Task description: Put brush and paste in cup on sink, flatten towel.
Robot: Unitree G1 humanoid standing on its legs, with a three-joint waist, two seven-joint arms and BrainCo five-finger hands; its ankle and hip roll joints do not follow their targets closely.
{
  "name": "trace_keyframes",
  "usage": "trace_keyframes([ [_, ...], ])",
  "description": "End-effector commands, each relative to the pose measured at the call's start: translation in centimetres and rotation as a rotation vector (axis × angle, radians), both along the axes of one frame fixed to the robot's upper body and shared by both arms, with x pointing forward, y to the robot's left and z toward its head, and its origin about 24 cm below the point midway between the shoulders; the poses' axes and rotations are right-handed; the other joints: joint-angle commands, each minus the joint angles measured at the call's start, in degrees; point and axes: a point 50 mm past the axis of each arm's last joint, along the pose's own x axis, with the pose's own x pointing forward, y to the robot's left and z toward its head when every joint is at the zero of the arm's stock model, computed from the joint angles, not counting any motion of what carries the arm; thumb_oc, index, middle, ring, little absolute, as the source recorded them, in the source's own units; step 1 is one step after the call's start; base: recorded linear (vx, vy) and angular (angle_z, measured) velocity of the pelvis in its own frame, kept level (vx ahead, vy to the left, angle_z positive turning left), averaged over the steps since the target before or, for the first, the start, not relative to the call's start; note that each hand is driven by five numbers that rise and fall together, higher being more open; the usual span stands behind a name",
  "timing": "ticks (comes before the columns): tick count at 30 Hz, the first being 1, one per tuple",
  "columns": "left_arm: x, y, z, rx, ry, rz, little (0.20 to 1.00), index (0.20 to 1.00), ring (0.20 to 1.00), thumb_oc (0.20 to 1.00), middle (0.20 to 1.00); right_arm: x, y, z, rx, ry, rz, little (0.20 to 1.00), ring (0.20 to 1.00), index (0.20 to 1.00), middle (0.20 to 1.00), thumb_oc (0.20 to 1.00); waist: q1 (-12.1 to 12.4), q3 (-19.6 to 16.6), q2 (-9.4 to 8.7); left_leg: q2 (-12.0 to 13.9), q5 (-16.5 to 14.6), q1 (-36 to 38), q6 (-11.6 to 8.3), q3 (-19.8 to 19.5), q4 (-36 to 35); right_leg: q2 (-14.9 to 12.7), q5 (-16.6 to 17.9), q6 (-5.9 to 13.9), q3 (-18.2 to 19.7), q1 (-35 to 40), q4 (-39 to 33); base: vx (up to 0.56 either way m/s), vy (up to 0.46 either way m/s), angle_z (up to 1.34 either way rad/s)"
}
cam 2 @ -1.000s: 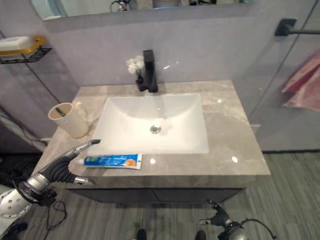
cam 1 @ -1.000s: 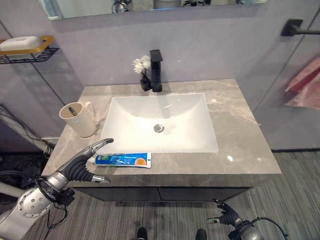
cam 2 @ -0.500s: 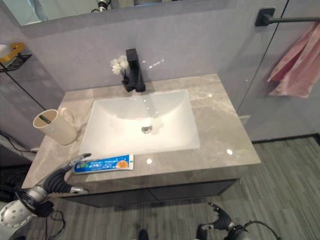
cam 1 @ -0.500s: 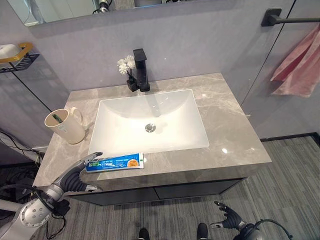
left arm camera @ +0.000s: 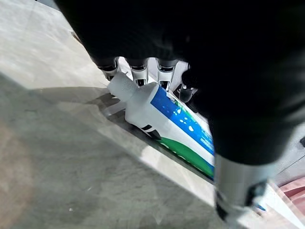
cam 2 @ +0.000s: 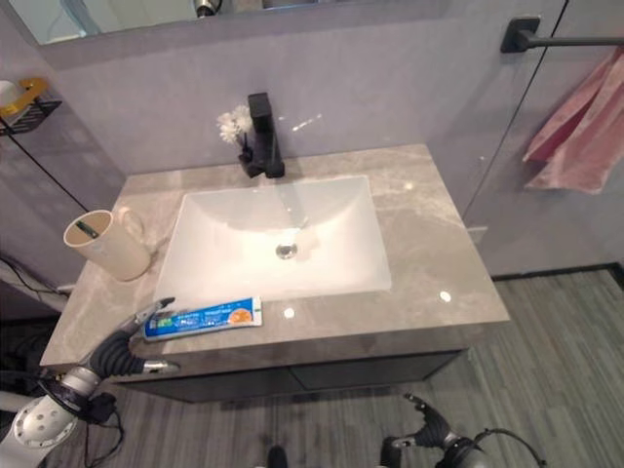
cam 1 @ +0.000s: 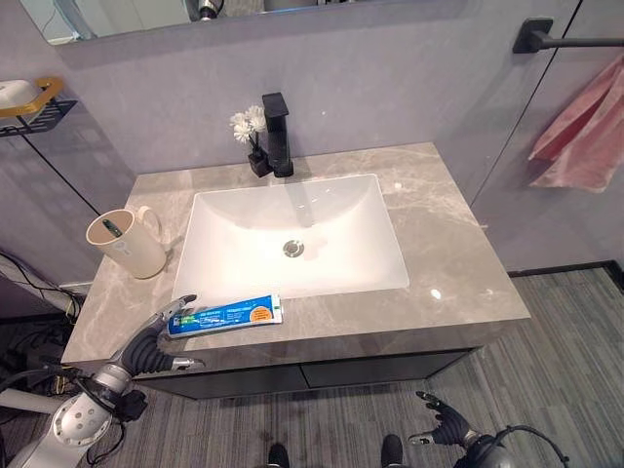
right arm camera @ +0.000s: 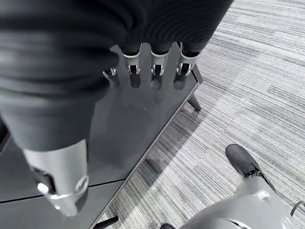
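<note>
Left hand (cam 1: 146, 341) at toothpaste (cam 1: 226, 315) (counter edge (cam 1: 322, 349))

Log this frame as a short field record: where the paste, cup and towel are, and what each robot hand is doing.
toothpaste tube: lying flat on the counter's front edge, before the sink
cup: upright, left of the sink, green-tipped brush inside
towel: pink, hanging bunched from the wall bar, far right
left robot hand: open, fingertips at the tube's cap end
right robot hand: low beside the cabinet, open, idle
</note>
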Motion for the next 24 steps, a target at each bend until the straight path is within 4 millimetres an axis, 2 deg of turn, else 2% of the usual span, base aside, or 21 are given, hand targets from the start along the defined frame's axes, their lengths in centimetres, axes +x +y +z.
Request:
trace_keyframes([
  [1, 1.1, 0.3, 1.1, -0.021, -0.066, 0.023, 0.821, 0.821, 0.821, 0.821, 0.821, 2.5, 1.2, 1.5, 0.019, -0.112, 0.088, 1.0, 1.0, 1.0, 1.0, 1.0, -1.0, 0.89, -2.41, -1.64, 1.23, -1.28, 1.09, -1.3, 0.44, -3.76, 3.84, 4.54, 0.13, 1.88, 0.49, 0.0, 0.0, 0.0],
  [5, 1.1, 0.0, 0.6, -0.013, -0.049, 0.012, 0.702, 0.702, 0.702, 0.702, 0.702, 2.7, 1.3, 1.5, 0.017, -0.111, 0.092, 1.0, 1.0, 1.0, 1.0, 1.0, -1.06, 1.02, -2.34, -1.52, 1.19, -1.3, 1.05, -1.22, 0.44, -3.62, 3.61, 4.47, 0.34, 1.73, 0.49, 0.0, 0.0, 0.0],
  [10, 1.3, -0.4, 0.6, 0.024, -0.043, -0.024, 0.689, 0.689, 0.689, 0.689, 0.689, 2.6, 0.9, 1.6, 0.013, -0.116, 0.087, 1.0, 1.0, 1.0, 1.0, 1.0, -1.33, 1.19, -2.38, -1.25, 1.28, -1.54, 0.83, -1.23, 0.44, -3.51, 3.47, 4.35, 0.3, 1.62, 0.49, 0.0, 0.0, 0.0],
  [17, 1.2, -1.4, 0.3, 0.118, -0.013, -0.128, 0.736, 0.736, 0.736, 0.736, 0.736, 2.3, 0.3, 1.6, -0.006, -0.118, 0.061, 1.0, 1.0, 1.0, 1.0, 1.0, -1.73, 1.35, -2.12, -0.93, 1.11, -1.19, 0.63, -1.09, 0.44, -3.23, 3.16, 4.27, 0.45, 1.72, 0.49, 0.01, -0.003, 0.0],
  [24, 0.9, -1.7, 0.0, 0.168, 0.011, -0.181, 0.715, 0.715, 0.715, 0.715, 0.715, 2.1, 0.2, 1.5, -0.015, -0.115, 0.06, 1.0, 1.0, 1.0, 1.0, 1.0, -2.03, 1.27, -1.92, -0.85, 0.84, -0.56, 0.62, -0.71, 0.44, -3.1, 2.92, 4.23, 0.64, 2.14, 0.55, 0.01, 0.0, 0.0],
])
